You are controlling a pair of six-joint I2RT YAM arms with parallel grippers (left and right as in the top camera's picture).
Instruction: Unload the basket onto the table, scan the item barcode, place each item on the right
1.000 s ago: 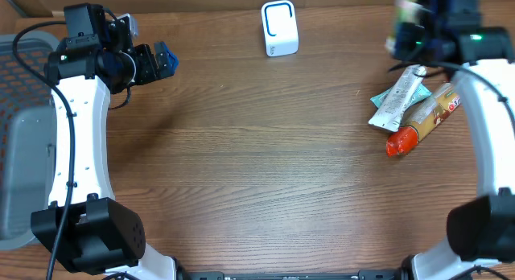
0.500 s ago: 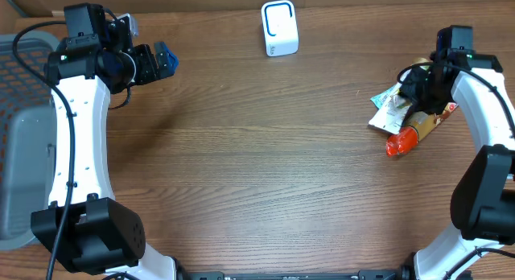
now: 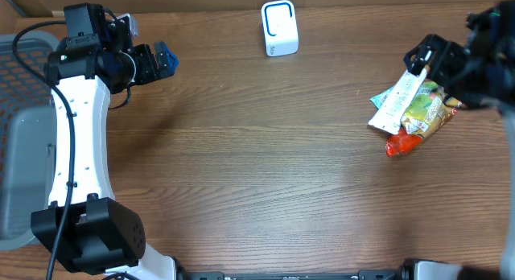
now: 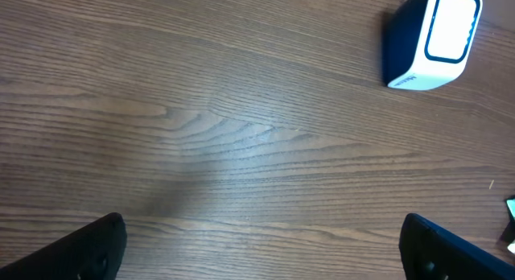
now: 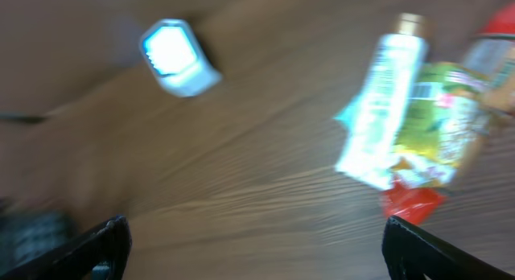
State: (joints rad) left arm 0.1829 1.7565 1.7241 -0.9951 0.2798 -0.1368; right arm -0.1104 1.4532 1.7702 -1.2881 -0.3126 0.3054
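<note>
From overhead, the items lie in a small heap at the right end of the bench (image 3: pixel 265 167). A white tube (image 3: pixel 397 104) lies beside a green packet, which rests on a brown package with a red end, and a teal pouch (image 3: pixel 380 97) peeks out beside them. Tube and brown package both run diagonally, from near-left up to far-right. The right gripper (image 3: pixel 429 56), blurred, hangs just beyond the tube's upper end, so the right arm is by far the nearer. The left gripper (image 3: pixel 163 58) is well apart at the far left. The scanner (image 3: pixel 279 28) stands at the far edge between the two arms. The left wrist view shows that gripper's fingers spread wide over bare wood, with the scanner up to the right. The right wrist view is smeared, but its fingers also stand wide apart with nothing between them. There the heap lies ahead and to the right, its long axis pointing roughly away.
</note>
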